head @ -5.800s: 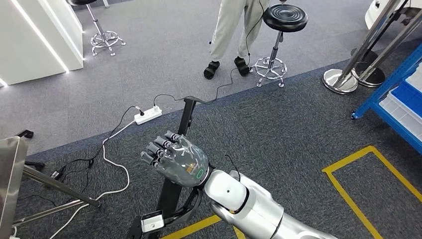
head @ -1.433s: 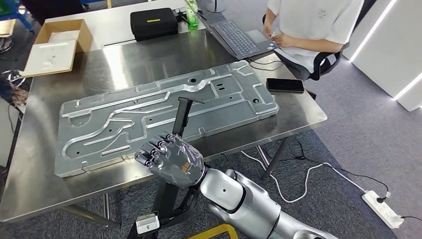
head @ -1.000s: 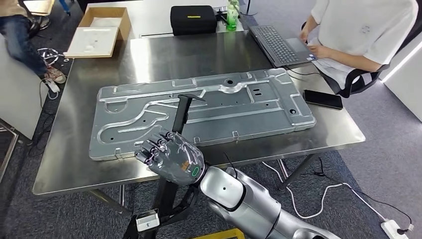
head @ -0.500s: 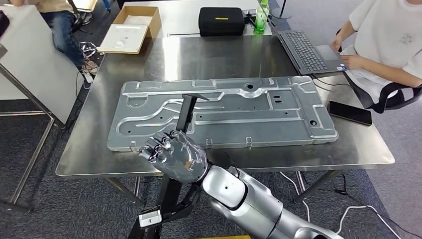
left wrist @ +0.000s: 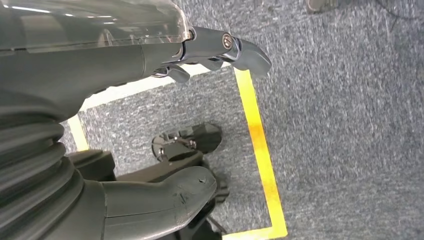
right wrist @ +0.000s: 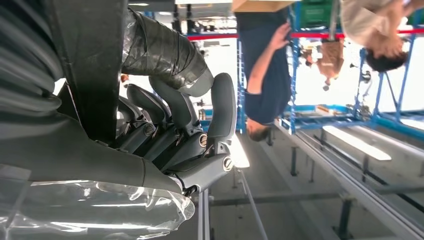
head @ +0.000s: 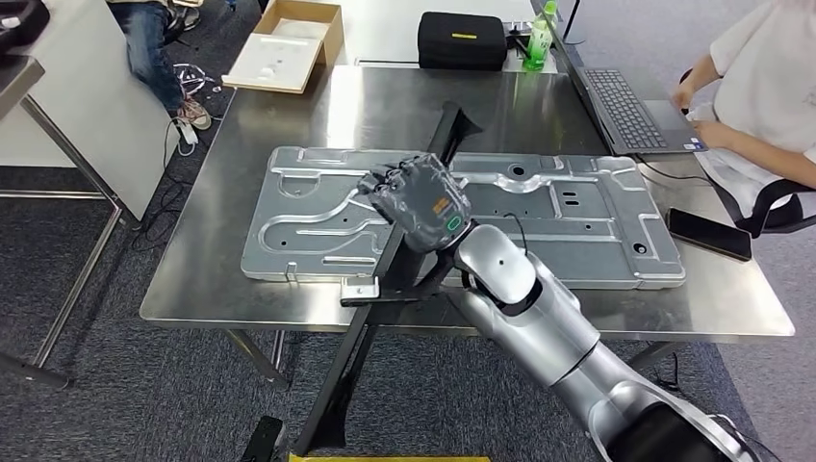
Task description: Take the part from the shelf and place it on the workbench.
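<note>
Black, the long angular metal part is gripped in the right hand above the stainless-steel desk, carried over but not yet set down; left hand hangs empty, fingers apart.

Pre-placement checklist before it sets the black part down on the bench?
1. Grip: right hand holds the long black part, fingers wrapped round it in the right wrist view. Ok.
2. Part over the workbench: upper end above it, lower end hangs below the front edge toward the floor. Not ok.
3. Landing spot: large metal panel covers most of the bench middle. Not ok.
4. Bystanders: seated person at the laptop, near the bench's far right. Cannot tell if clear.
5. Left hand holds nothing. Ok.
</note>
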`<state>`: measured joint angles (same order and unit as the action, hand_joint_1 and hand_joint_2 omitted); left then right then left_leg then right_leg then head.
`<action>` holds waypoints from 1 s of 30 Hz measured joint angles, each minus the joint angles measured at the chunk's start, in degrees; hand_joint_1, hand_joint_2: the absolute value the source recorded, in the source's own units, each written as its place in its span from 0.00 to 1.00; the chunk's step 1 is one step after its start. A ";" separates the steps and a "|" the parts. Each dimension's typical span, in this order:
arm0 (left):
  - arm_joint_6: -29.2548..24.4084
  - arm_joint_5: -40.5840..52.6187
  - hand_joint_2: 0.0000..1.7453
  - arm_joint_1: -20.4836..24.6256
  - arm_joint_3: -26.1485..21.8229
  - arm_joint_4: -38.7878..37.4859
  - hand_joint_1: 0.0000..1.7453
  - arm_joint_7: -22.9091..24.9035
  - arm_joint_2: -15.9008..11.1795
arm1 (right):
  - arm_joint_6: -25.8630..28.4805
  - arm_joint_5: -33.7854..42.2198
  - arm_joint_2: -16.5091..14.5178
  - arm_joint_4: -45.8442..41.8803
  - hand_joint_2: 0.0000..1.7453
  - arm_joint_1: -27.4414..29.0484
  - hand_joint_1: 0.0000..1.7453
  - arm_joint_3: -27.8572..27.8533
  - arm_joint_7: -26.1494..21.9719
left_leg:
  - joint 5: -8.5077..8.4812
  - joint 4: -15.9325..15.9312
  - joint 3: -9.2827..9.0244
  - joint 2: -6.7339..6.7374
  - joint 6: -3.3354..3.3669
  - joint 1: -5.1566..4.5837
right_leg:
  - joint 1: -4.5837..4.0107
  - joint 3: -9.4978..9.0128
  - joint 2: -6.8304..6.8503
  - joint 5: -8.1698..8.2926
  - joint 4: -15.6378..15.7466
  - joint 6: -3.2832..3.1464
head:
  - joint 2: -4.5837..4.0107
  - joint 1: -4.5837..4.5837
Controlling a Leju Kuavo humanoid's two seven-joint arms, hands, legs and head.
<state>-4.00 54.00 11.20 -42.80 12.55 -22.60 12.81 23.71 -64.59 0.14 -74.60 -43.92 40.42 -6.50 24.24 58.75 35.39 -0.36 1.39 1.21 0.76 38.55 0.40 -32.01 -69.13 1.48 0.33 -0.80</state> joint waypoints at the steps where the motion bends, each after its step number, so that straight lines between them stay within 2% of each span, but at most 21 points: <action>1: 0.01 0.01 1.00 0.01 0.03 0.00 0.00 0.02 0.00 | -0.29 0.29 0.25 0.70 1.00 -0.35 1.00 -0.25 -0.28 | 0.02 0.01 0.01 -0.01 0.08 -0.06 | 0.00 1.77 -0.05 -1.04 -3.29 0.05 | 0.00 0.00; 2: 0.04 0.04 1.00 0.01 0.08 0.00 0.00 0.04 0.00 | -0.65 0.64 0.46 1.39 1.00 -0.61 1.00 -0.40 -0.58 | 0.03 0.02 -0.01 -0.05 0.10 -0.09 | 0.00 2.88 -0.07 -1.08 -5.08 0.04 | 0.00 0.00; 3: 0.11 0.11 1.00 0.02 0.15 0.00 0.00 0.06 0.01 | -1.16 1.24 0.65 2.05 1.00 -0.89 1.00 -0.53 -1.03 | 0.05 0.04 -0.05 -0.12 0.11 -0.11 | 0.01 2.90 -0.08 0.08 -4.62 -0.04 | 0.00 0.00; 5: 0.42 0.43 1.00 0.06 0.41 0.00 0.00 0.02 0.05 | -2.74 3.29 0.99 3.41 1.00 -2.02 1.00 -0.77 -2.52 | 0.12 0.07 -0.14 -0.29 0.01 -0.12 | 0.00 0.24 -0.15 4.29 1.97 -0.42 | 0.00 0.00; 7: 0.76 0.72 1.00 0.21 0.75 0.00 0.00 -0.05 0.14 | -4.01 5.40 1.24 4.84 1.00 -3.71 1.00 -0.86 -4.03 | 0.16 0.19 -0.02 -0.37 -0.37 -0.33 | -0.23 -2.47 -0.31 6.68 8.33 -0.81 | 0.00 -0.01; 8: 0.86 0.76 1.00 0.28 0.88 0.00 0.00 -0.08 0.16 | -4.27 6.03 1.33 5.52 1.00 -4.43 1.00 -0.90 -4.48 | 0.14 0.18 0.05 -0.38 -0.62 -0.42 | -0.38 -2.94 -0.38 6.80 9.56 -0.95 | 0.00 -0.01; 10: 0.96 0.84 1.00 0.35 1.10 0.00 0.00 -0.12 0.18 | -4.48 6.78 1.54 6.75 1.00 -5.39 1.00 -1.00 -5.08 | 0.07 0.02 0.08 -0.42 -1.22 -0.49 | -0.44 -3.03 -0.41 6.80 9.83 -1.33 | 0.00 -0.02; 12: 1.06 1.02 1.00 0.35 1.28 0.00 0.00 -0.16 0.19 | -4.75 7.61 1.68 7.65 1.00 -6.03 1.00 -1.06 -5.75 | 1.11 1.26 0.56 -0.29 -1.76 -0.44 | -0.18 -3.19 -0.33 7.03 10.18 -2.05 | 0.00 -0.03; 13: 1.11 1.14 1.00 0.37 1.36 0.00 0.00 -0.17 0.19 | -4.93 8.10 1.69 8.04 1.00 -6.39 1.00 -1.06 -6.17 | 2.42 3.35 1.45 -0.21 -1.97 -0.40 | -0.04 -3.27 -0.28 7.13 10.35 -2.42 | 0.00 -0.03; 15: 1.18 1.40 1.00 0.36 1.51 0.00 0.00 -0.18 0.20 | -5.12 8.98 1.75 9.09 1.00 -7.14 1.00 -1.05 -6.87 | 5.99 10.60 4.68 -0.05 -2.27 -0.34 | -0.14 -3.28 -0.23 7.14 10.37 -2.83 | 0.00 -0.04; 16: 1.11 1.55 1.00 0.32 1.61 0.00 0.00 -0.17 0.20 | -5.09 9.29 1.83 9.77 1.00 -7.46 1.00 -1.06 -7.04 | 7.19 14.03 6.28 -0.05 -2.36 -0.32 | -0.22 -3.28 -0.22 7.12 10.36 -2.87 | 0.00 -0.03; 17: 1.01 1.66 1.00 0.27 1.70 0.00 0.00 -0.17 0.20 | -4.96 9.49 1.94 10.53 1.00 -7.74 1.00 -1.09 -7.01 | 7.48 15.96 7.21 -0.04 -2.39 -0.32 | -0.29 -3.29 -0.22 7.11 10.35 -2.88 | 0.00 -0.03; 18: 0.83 1.74 1.00 0.25 1.79 0.00 0.00 -0.17 0.20 | -4.67 9.58 2.05 11.35 1.00 -7.99 1.00 -1.20 -6.74 | 6.58 15.53 7.03 -0.04 -2.34 -0.32 | -0.35 -3.32 -0.22 7.10 10.32 -2.87 | 0.00 -0.03; 19: 0.52 1.79 1.00 0.25 1.86 0.00 0.00 -0.17 0.20 | -4.17 9.55 2.15 12.20 1.00 -8.24 1.00 -1.46 -6.32 | 4.76 12.80 5.74 -0.03 -2.17 -0.33 | -0.39 -3.35 -0.23 7.06 10.27 -2.83 | 0.00 -0.03; 21: -0.35 1.91 1.00 0.34 2.04 0.00 0.00 -0.20 0.20 | -2.57 9.03 2.37 13.94 1.00 -8.84 1.00 -2.33 -5.16 | 1.33 4.77 1.89 0.04 -1.62 -0.49 | -0.53 -3.32 -0.26 6.91 10.06 -2.60 | 0.00 -0.03; 22: -0.91 2.06 1.00 0.39 2.18 0.00 0.00 -0.26 0.24 | -1.69 8.67 2.52 14.80 1.00 -9.14 1.00 -2.84 -4.62 | 0.54 1.96 0.53 0.05 -1.34 -0.61 | -0.61 -3.23 -0.26 6.87 9.97 -2.41 | 0.00 -0.03; 23: -1.43 2.25 1.00 0.41 2.34 0.00 0.00 -0.34 0.28 | -0.94 8.37 2.73 15.62 1.00 -9.37 1.00 -3.31 -4.19 | 0.40 0.51 -0.14 0.04 -1.12 -0.76 | -0.66 -3.14 -0.25 6.86 9.92 -2.17 | 0.00 -0.03; 26: -2.47 2.89 1.00 0.34 2.79 0.00 0.00 -0.51 0.42 | -0.05 8.41 3.54 17.76 1.00 -9.63 1.00 -4.59 -4.20 | 0.24 -0.26 -0.45 -0.08 -0.40 -0.73 | -0.63 -3.12 -0.20 6.79 9.92 -1.28 | 0.00 -0.02; 27: -2.51 2.98 1.00 0.36 2.89 0.00 0.00 -0.47 0.49 | -0.02 8.57 3.84 18.27 1.00 -9.73 1.00 -5.00 -4.49 | 0.04 -0.58 -0.59 -0.08 -0.05 -0.58 | -0.60 -2.83 -0.24 6.21 9.20 -1.01 | 0.00 -0.01; 28: -2.42 3.01 1.00 0.44 2.97 0.00 0.00 -0.43 0.57 | 0.02 8.69 4.13 18.67 1.00 -9.87 1.00 -5.38 -4.76 | -0.15 -0.89 -0.73 -0.05 0.26 -0.43 | -0.56 -2.03 -0.29 5.09 7.48 -0.77 | 0.00 -0.01; 30: -1.88 2.82 1.00 0.58 3.09 0.00 0.00 -0.26 0.73 | 0.13 8.75 4.59 19.44 1.00 -10.03 1.00 -5.90 -5.09 | -0.23 -1.06 -0.78 0.01 0.60 -0.38 | -0.33 1.33 -0.37 1.69 0.67 -0.38 | 0.00 -0.01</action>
<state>-5.88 56.82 11.78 -39.71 12.55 -22.86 13.54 23.83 -55.84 4.74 -55.16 -53.95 34.52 -11.59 24.01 57.69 34.61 -0.35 1.98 0.83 0.43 39.88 0.04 -30.31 -68.46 1.10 0.33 -0.81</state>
